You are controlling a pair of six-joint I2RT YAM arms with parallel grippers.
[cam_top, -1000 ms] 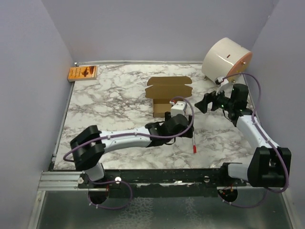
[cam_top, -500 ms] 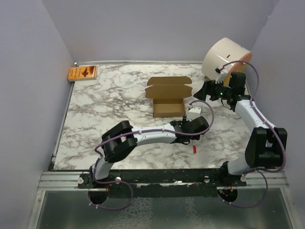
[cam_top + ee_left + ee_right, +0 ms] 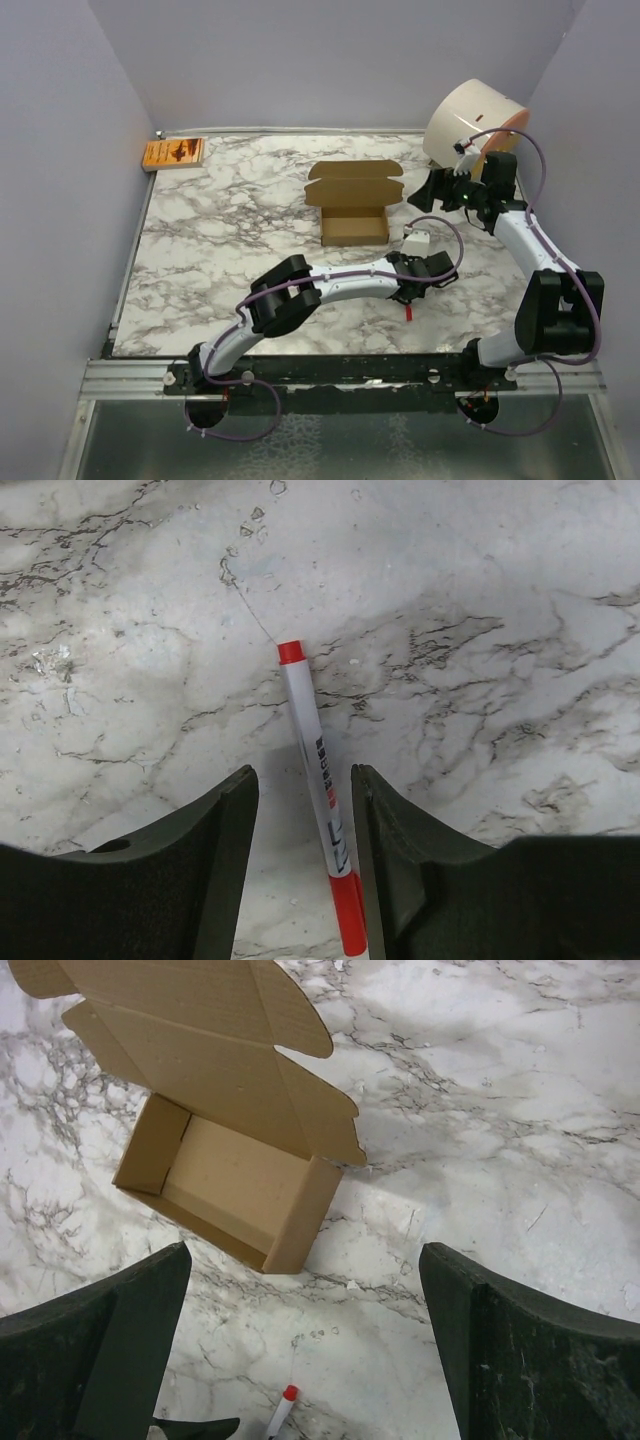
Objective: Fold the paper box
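Note:
The paper box [image 3: 354, 210] is a brown carton, open on top, with its lid and tabbed flaps standing up at the back; it also shows in the right wrist view [image 3: 230, 1175]. My left gripper [image 3: 418, 285] is right of and nearer than the box. In the left wrist view it [image 3: 302, 772] is open, low over the marble, with a white and red pen [image 3: 315, 750] lying between its fingers. My right gripper [image 3: 425, 192] is wide open and empty, held above the table to the right of the box [image 3: 305, 1270].
A big white cylinder [image 3: 470, 125] lies at the back right, behind my right arm. A small orange packet [image 3: 173, 153] sits at the back left corner. The pen's red end [image 3: 408, 312] shows near the front. Grey walls close three sides.
My left arm has swung right, away from the box front, and now straddles the pen. My right gripper shifted level toward the back a second ago and has held since.

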